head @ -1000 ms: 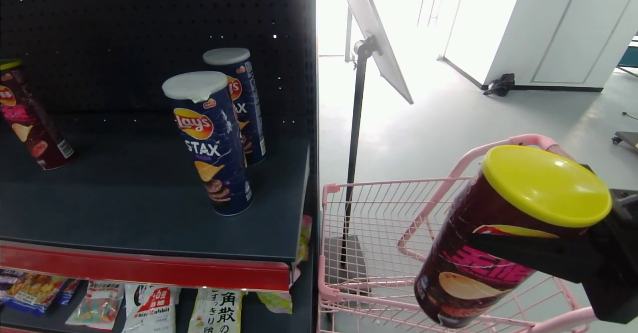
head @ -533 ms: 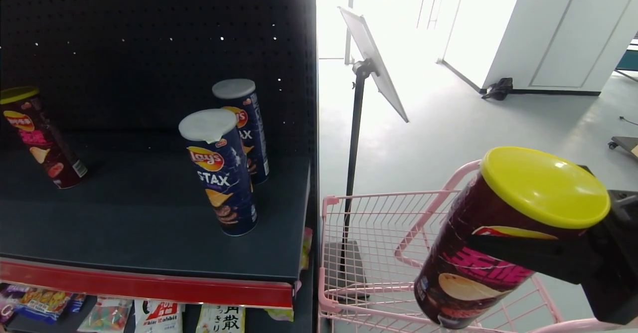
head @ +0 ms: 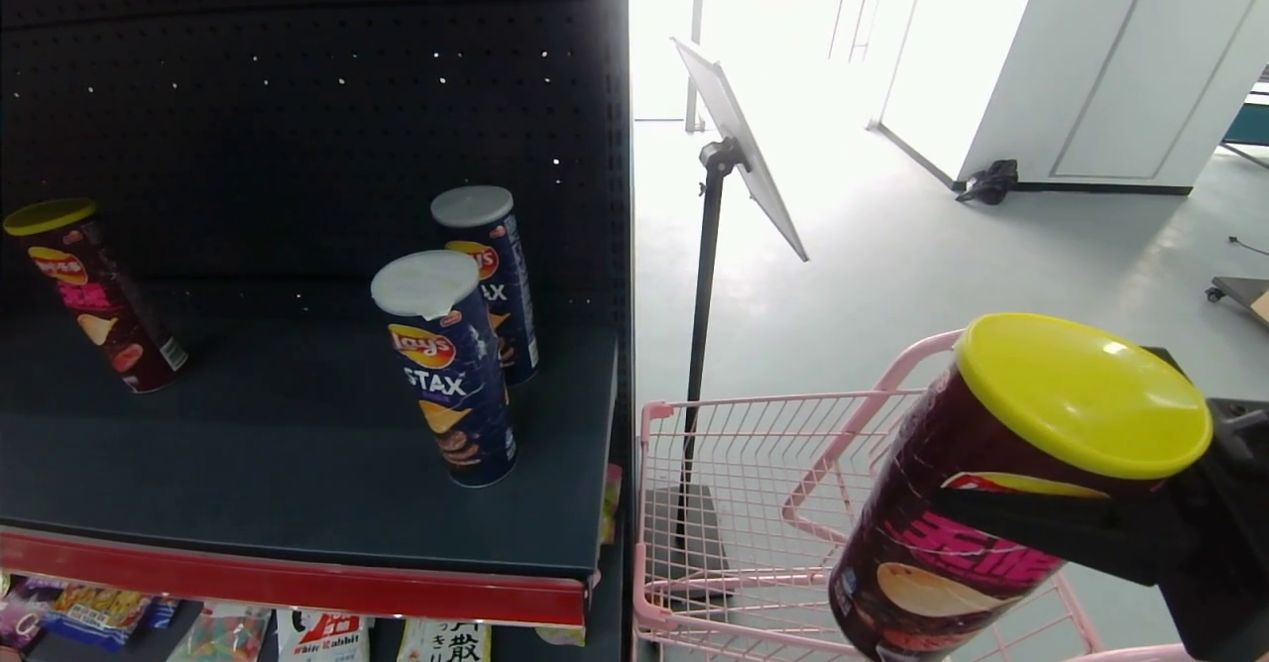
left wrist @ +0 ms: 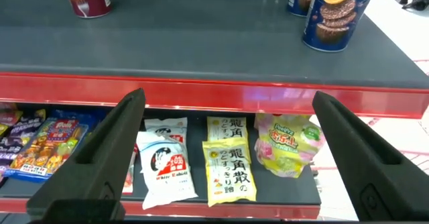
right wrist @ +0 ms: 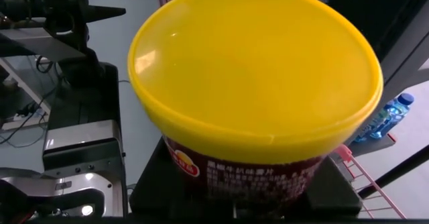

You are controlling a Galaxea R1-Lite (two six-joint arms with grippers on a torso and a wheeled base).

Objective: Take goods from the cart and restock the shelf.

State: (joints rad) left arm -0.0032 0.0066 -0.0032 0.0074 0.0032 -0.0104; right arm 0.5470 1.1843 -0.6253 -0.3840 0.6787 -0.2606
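Note:
A maroon chip can with a yellow lid (head: 922, 543) is tilted above the pink cart (head: 753, 464), and my right gripper (head: 1031, 523) is shut on it around its upper body. The right wrist view looks down on that can's lid (right wrist: 255, 83) between the right gripper's (right wrist: 244, 194) fingers. On the dark shelf board (head: 278, 444) stand two blue cans (head: 451, 385) (head: 491, 275) near its right end and a maroon can (head: 94, 295) at the far left. My left gripper (left wrist: 228, 100) is open and empty, low in front of the shelf's red edge strip (left wrist: 201, 90).
Snack bags (left wrist: 231, 160) lie on the lower shelf under the red strip. A tilted sign on a black stand (head: 714, 246) rises just behind the cart, beside the shelf's right end. The shelf board has free room between the maroon can and the blue cans.
The whole head view has shifted, so shelf, cans and cart sit lower in the picture: the camera moved. The held can stays in the right gripper.

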